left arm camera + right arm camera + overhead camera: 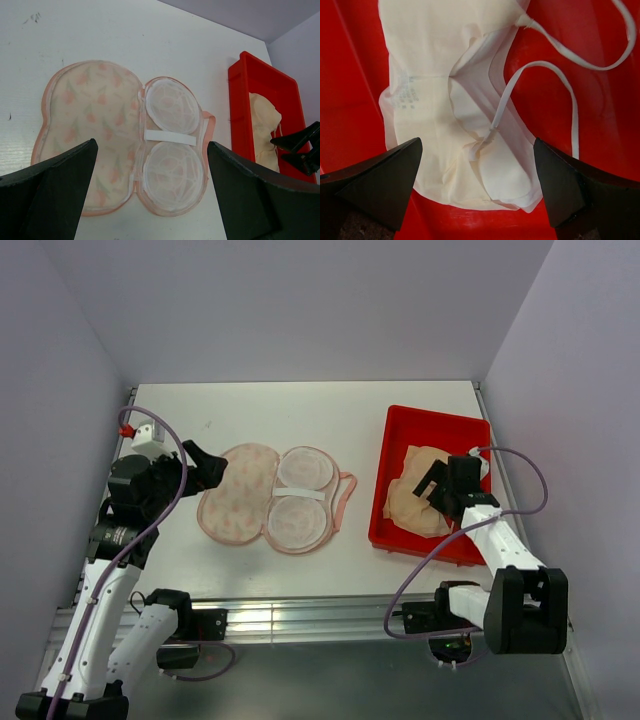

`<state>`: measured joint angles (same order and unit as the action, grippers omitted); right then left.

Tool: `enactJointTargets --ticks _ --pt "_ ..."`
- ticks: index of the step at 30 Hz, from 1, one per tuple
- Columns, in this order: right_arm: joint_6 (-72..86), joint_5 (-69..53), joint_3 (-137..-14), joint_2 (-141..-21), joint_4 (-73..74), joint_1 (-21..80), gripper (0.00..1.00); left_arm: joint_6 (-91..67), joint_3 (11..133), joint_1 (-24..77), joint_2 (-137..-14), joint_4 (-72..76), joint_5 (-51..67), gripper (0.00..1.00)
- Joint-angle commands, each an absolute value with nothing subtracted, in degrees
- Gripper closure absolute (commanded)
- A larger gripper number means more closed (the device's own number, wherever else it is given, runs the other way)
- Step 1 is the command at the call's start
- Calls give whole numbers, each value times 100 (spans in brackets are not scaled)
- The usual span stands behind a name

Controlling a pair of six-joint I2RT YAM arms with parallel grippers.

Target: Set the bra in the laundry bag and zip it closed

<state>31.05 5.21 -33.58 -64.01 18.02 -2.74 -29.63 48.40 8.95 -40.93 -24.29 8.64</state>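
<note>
- The laundry bag [265, 497] lies opened flat on the white tabletop [300, 420], left of the middle.
- Its left half shows cream-pink cloth with small orange-red print. Its right half shows two round white mesh cups with a white band [170, 137] across the waist between them.
- A pink zipper edge runs round the bag's outline, and a pink loop [347, 500] sticks out on the bag's right side.
- The bag is unzipped and nothing lies inside it.
- The bra [420, 502], pale peach-beige, lies crumpled in a red tray [432, 416] on the right side of the tabletop, well apart from the bag.
- In the right wrist view the bra is folded over itself, and its thin straps [560, 65] curl across the red tray floor.
- The left pincer [212, 470] is released, its jaws spread wide, and it grasps nothing. It sits at the bag's left edge, pointing toward the bag. Whether it touches the cloth I cannot tell.
- The right pincer [428, 490] is also released, its jaws wide apart. It hangs over the bra inside the tray with the fabric showing between its two fingers. It holds nothing; contact with the fabric cannot be told.
</note>
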Motion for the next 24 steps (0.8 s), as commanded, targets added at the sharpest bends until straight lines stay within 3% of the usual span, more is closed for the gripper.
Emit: enactJointTargets --ticks 1,24 --pt "3173 247 -3358 -6548 1714 -325 0 -2927 4843 914 -4060 -2276 896 1" --pt "3700 -677 -2725 -6732 1108 -422 2 -2962 4852 940 -4201 -2250 923 1"
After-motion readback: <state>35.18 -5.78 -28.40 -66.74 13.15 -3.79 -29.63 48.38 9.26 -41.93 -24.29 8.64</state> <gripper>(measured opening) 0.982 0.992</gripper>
